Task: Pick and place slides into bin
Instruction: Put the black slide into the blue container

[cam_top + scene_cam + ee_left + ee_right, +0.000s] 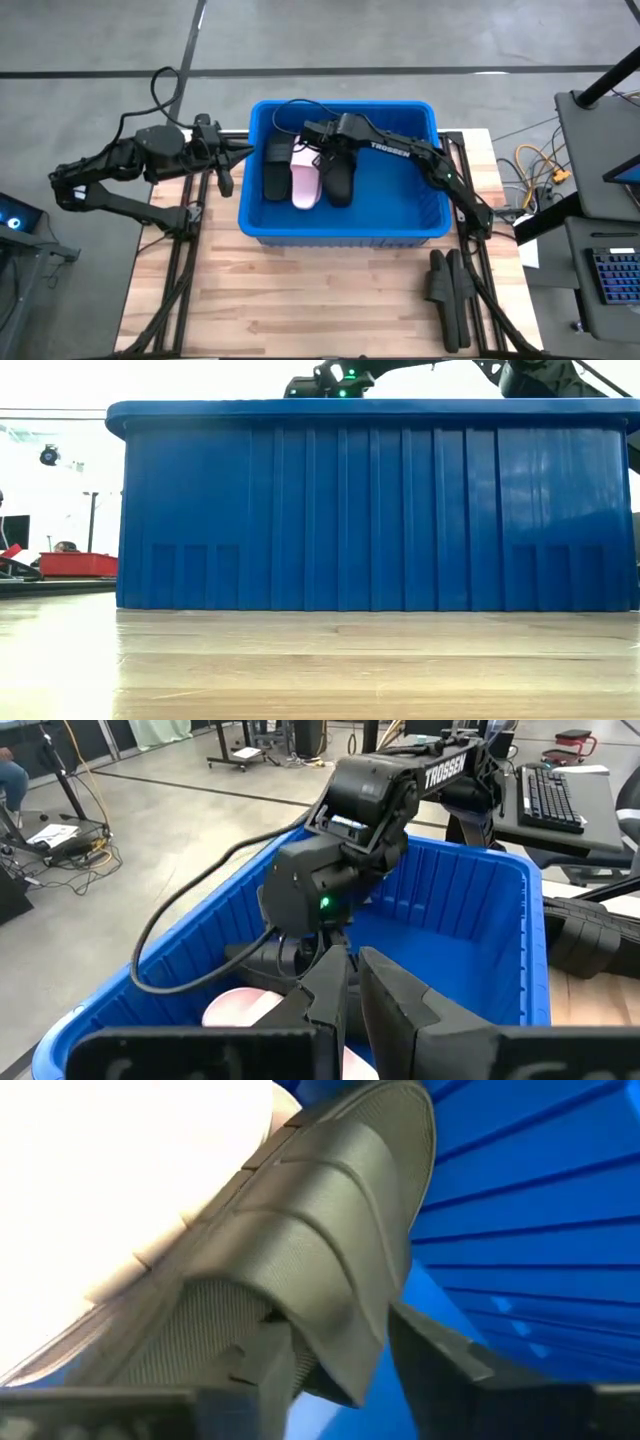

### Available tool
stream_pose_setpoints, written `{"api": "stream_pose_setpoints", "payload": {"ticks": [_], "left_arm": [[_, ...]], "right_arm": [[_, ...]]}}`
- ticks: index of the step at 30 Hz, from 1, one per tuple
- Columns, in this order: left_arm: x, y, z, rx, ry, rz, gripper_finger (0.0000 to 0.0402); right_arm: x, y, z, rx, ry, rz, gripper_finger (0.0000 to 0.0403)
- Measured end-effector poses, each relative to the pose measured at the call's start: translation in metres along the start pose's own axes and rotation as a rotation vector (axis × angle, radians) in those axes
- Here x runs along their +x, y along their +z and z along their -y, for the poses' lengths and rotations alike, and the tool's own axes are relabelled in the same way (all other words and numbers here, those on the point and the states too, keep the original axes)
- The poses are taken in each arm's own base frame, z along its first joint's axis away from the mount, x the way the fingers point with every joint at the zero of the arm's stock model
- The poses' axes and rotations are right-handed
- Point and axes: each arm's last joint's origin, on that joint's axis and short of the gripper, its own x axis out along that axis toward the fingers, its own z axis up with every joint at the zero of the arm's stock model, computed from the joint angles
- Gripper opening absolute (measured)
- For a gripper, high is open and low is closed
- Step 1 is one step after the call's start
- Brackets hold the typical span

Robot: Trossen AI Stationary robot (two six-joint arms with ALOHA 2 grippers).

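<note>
The big blue bin (345, 225) sits on the wooden table (300, 300). Inside it lie three slides side by side: a black slide (275, 170) on the left arm's side, a pink slide (305, 180) in the middle, and another black slide (340, 178) on the right arm's side. The pink one touches both black ones.

The right gripper (325, 150) reaches down into the bin over that last black slide. In the right wrist view, its fingers (435, 1345) sit on both sides of the ribbed black slide (310, 1270). The pale pink slide (130, 1170) is right next to it.

The left gripper (232, 160) waits just outside the bin, near its wall. Its fingers (330, 985) are pressed close together and hold nothing.

Two more black slides (447, 290) lie on the table, outside the bin, on the right arm's side.
</note>
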Motion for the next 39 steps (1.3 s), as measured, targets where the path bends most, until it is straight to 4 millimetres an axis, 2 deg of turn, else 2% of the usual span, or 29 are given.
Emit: {"api": "stream_pose_setpoints", "payload": {"ticks": [7, 14, 20, 28, 31, 34, 39], "left_arm": [[0.002, 0.0, 0.001, 0.003, 0.001, -0.007, 0.0017], [0.003, 0.0, 0.001, 0.005, 0.0, -0.009, 0.0017], [0.002, 0.0, 0.001, 0.004, 0.0, -0.007, 0.0017], [0.0, -0.002, 0.0, 0.008, 0.001, -0.015, 0.0017], [-0.001, -0.003, -0.001, 0.013, 0.003, -0.025, 0.0017], [-0.002, -0.004, -0.002, 0.017, 0.004, -0.036, 0.0017], [-0.003, -0.006, -0.002, 0.027, 0.007, -0.055, 0.0017]], "right_arm": [[-0.009, -0.002, 0.006, -0.013, 0.002, 0.006, 0.0214], [-0.016, -0.004, 0.008, -0.067, 0.061, -0.014, 0.0243], [-0.034, -0.002, 0.013, -0.161, 0.104, 0.07, 0.0235], [-0.063, -0.01, 0.001, -0.501, 0.275, 0.153, 0.0216], [-0.062, -0.013, -0.004, -0.591, 0.291, 0.156, 0.021], [-0.057, -0.013, -0.006, -0.608, 0.271, 0.151, 0.0203], [-0.037, -0.018, -0.004, -0.626, 0.242, 0.064, 0.0192]]}}
